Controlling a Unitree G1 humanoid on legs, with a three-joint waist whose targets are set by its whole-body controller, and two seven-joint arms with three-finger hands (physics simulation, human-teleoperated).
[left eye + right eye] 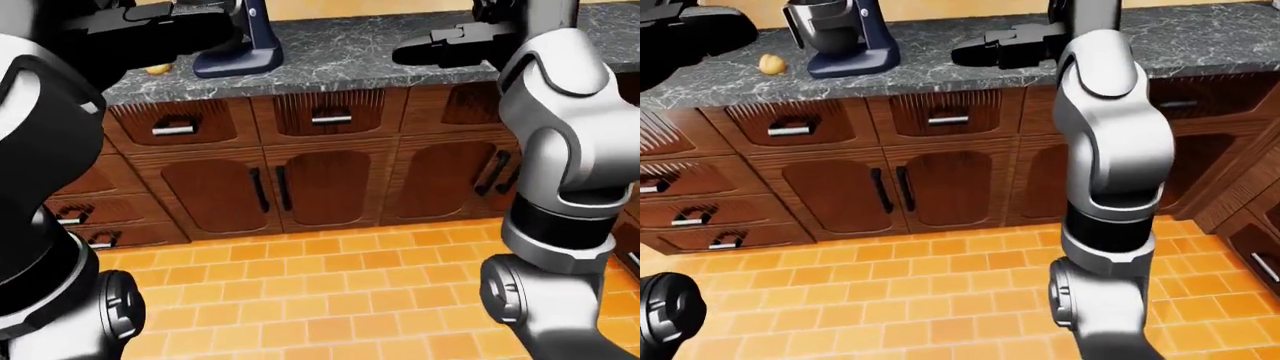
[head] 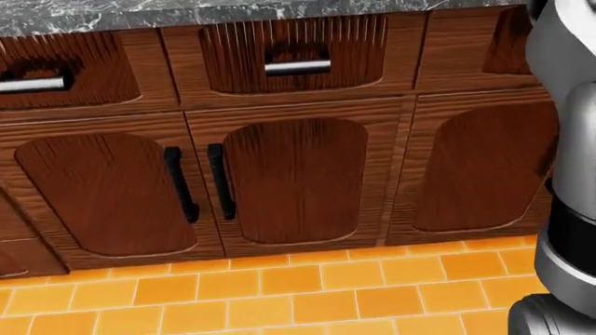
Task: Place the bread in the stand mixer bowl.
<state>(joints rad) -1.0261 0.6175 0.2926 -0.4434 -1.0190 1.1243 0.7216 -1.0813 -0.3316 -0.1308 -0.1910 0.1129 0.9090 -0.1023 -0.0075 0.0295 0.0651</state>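
bread (image 1: 769, 64) on counter, left of stand mixer (image 1: 840, 37)

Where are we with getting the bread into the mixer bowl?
Nothing is done yet. The bread lies on the counter, left of the stand mixer and its bowl. Both hands are raised over the counter, right hand empty. Left: grasp the bread, lift it, drop it in the bowl.

Head view close and angled down at cabinet doors (image 2: 293, 185) and floor (image 2: 279, 289), both eye views farther back, sharing those doors below the counter (image 1: 940, 45).
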